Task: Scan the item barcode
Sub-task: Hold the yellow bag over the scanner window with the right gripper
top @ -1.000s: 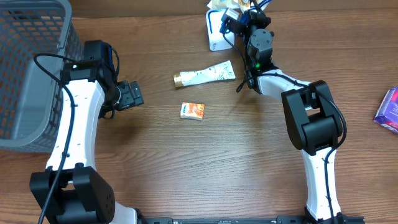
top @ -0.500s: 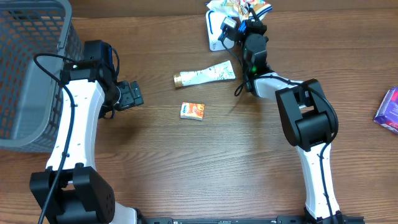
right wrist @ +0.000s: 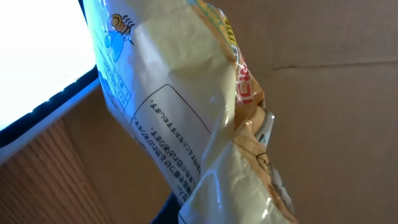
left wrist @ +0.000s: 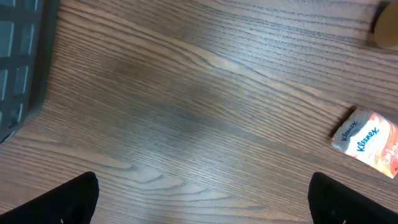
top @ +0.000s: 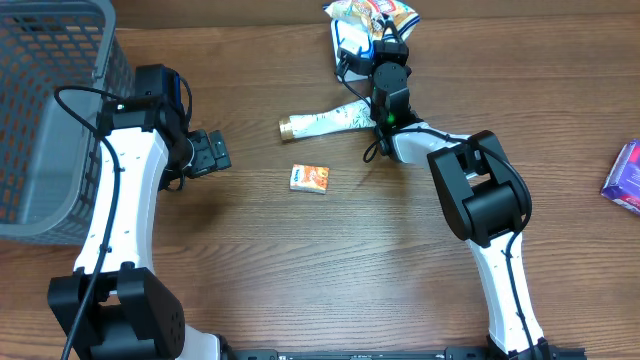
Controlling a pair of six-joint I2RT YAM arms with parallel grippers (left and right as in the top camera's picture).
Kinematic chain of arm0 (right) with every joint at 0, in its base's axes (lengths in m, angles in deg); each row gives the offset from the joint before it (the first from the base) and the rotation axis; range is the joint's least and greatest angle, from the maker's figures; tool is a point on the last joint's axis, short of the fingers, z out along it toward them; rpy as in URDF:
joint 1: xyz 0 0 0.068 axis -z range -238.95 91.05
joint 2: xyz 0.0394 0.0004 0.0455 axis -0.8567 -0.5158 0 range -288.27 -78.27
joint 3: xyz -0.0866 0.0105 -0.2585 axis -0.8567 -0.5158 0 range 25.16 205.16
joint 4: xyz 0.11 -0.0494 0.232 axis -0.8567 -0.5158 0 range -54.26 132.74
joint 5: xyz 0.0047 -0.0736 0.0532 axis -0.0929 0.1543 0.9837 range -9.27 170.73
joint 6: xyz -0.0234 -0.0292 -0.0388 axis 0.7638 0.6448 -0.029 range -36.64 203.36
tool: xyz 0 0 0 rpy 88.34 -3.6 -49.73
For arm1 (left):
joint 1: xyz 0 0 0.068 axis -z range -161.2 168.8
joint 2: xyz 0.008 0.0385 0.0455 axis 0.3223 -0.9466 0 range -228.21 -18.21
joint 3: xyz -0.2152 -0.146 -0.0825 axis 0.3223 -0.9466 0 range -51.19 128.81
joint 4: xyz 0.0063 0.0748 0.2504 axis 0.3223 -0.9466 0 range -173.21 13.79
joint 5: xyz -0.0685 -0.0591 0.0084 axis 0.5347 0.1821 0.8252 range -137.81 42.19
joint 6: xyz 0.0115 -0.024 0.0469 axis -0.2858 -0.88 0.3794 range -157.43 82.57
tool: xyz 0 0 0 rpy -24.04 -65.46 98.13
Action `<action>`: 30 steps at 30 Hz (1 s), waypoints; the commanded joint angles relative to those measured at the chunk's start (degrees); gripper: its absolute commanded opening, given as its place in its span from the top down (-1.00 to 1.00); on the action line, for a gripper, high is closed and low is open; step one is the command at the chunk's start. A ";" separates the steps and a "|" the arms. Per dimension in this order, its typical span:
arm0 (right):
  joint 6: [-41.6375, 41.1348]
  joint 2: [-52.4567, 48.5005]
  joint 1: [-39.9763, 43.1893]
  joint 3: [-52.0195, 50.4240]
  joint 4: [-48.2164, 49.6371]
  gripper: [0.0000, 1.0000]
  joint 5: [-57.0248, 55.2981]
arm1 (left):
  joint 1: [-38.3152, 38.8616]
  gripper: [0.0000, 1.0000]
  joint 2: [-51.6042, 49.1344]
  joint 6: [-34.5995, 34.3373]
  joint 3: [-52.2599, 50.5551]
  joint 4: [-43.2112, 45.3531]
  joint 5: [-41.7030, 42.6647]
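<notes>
Right tool (top: 380,38) clamped shut on snack bag (right wrist: 186,124), bag up at the scanner (top: 345,62), scan looks underway but unconfirmed; left tool (top: 213,152) wide open, empty

On the left of the brown wood-grain counter (top: 300,280) we find a grey plastic lattice basket (top: 60,100), part of it beyond the frame. Near the middle lies a white squeeze tube with green print and a gold cap (top: 328,122), the cap pointing toward the basket. Near it, and not touching it, sits a small orange-and-white tissue pack (top: 310,178). A purple carton (top: 625,178) is cut off by the right edge, well apart from the rest. From the left wrist camera we read "Kleenex" on the tilted tissue pack (left wrist: 367,142), with the basket's wall (left wrist: 18,56) at far left.
</notes>
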 commanded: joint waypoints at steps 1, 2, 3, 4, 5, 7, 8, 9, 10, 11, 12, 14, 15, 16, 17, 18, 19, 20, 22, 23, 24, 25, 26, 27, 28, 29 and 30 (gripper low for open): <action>1.46 0.83 -0.50 1.11 -0.20 0.92 -3.13 | 0.04 -1.00 1.40 0.24 0.92 0.04 -0.50; 1.44 1.46 -0.72 1.11 -1.70 0.92 -3.91 | 0.04 -1.00 1.40 0.24 0.92 0.04 -0.50; 1.44 2.14 -0.94 1.11 -3.87 0.92 -4.66 | 0.04 -1.00 1.40 0.26 0.92 0.04 -0.50; 1.25 2.82 -1.03 1.09 -6.34 0.92 -5.51 | 0.04 -0.99 1.40 0.24 0.92 0.04 -0.50; 1.25 3.48 -1.03 1.09 -8.98 0.92 -6.38 | 0.04 -1.00 1.40 0.26 0.92 0.04 -0.50; 1.27 4.44 -1.16 0.59 -12.57 0.92 -7.26 | 0.04 -0.99 1.40 0.24 0.92 0.04 -0.50; 1.29 5.27 -1.49 -0.55 -14.38 0.92 -7.58 | 0.04 -0.99 1.40 0.24 0.92 0.04 -0.50; 1.29 5.68 -1.73 -1.29 -14.53 0.92 -7.78 | 0.04 -1.00 1.40 0.24 0.92 0.04 -0.50; 1.25 6.12 -1.92 -2.14 -14.51 0.92 -8.02 | 0.04 -1.00 1.40 0.24 0.92 0.04 -0.50; 1.27 6.47 -2.08 -3.02 -14.51 0.92 -8.04 | 0.04 -1.00 1.40 0.24 0.92 0.04 -0.52; 1.27 6.75 -2.23 -3.72 -14.51 0.92 -8.09 | 0.04 -1.00 1.40 0.24 0.92 0.04 -0.50; 1.27 7.45 -2.71 -5.22 -14.56 0.92 -8.48 | 0.04 -1.00 1.40 0.24 0.92 0.04 -0.50; 1.25 7.80 -3.02 -6.01 -14.60 0.92 -8.52 | 0.04 -1.00 1.40 0.24 0.92 0.04 -0.50; 1.27 8.20 -3.30 -6.88 -14.82 0.92 -8.46 | 0.04 -1.00 1.40 0.24 0.92 0.04 -0.50; 1.27 8.81 -3.61 -8.24 -15.58 0.92 -8.41 | 0.04 -0.99 1.40 0.26 0.92 0.04 -0.50; 1.29 9.03 -3.69 -9.03 -17.25 0.92 -8.44 | 0.04 -1.00 1.40 0.24 0.92 0.04 -0.50; 1.29 9.25 -3.69 -9.51 -18.84 0.92 -8.44 | 0.04 -1.00 1.40 0.24 0.92 0.04 -0.50; 1.27 9.25 -3.69 -9.90 -21.57 0.92 -8.44 | 0.04 -1.00 1.40 0.24 0.92 0.04 -0.52; 0.46 9.25 -3.69 -9.99 -26.86 0.92 -8.41 | 0.04 -1.00 1.40 0.24 0.92 0.04 -0.50; -0.28 9.25 -3.72 -9.99 -28.17 0.92 -8.39 | 0.04 -1.00 1.40 0.24 0.92 0.04 -0.50; -0.31 9.25 -3.82 -9.99 -29.18 0.92 -8.39 | 0.04 -1.00 1.40 0.24 0.92 0.04 -0.50; -0.31 9.25 -3.93 -9.99 -29.05 0.92 -8.39 | 0.04 -0.99 1.40 0.24 0.92 0.04 -0.50; -0.28 9.25 -3.98 -9.99 -28.48 0.92 -8.20 | 0.04 -1.00 1.40 0.24 0.92 0.04 -0.50; -0.22 9.25 -3.98 -9.99 -27.54 0.92 -8.00 | 0.04 -1.00 1.40 0.24 0.92 0.04 -0.50; 0.35 9.25 -3.98 -9.99 -26.56 0.92 -7.87 | 0.04 -1.00 1.40 0.24 0.92 0.04 -0.50; 0.81 9.25 -3.98 -9.99 -25.99 0.92 -7.87 | 0.04 -1.00 1.40 0.24 0.92 0.04 -0.50; 1.27 9.25 -3.98 -9.99 -25.57 0.92 -7.93 | 0.04 -1.00 1.40 0.24 0.92 0.04 -0.50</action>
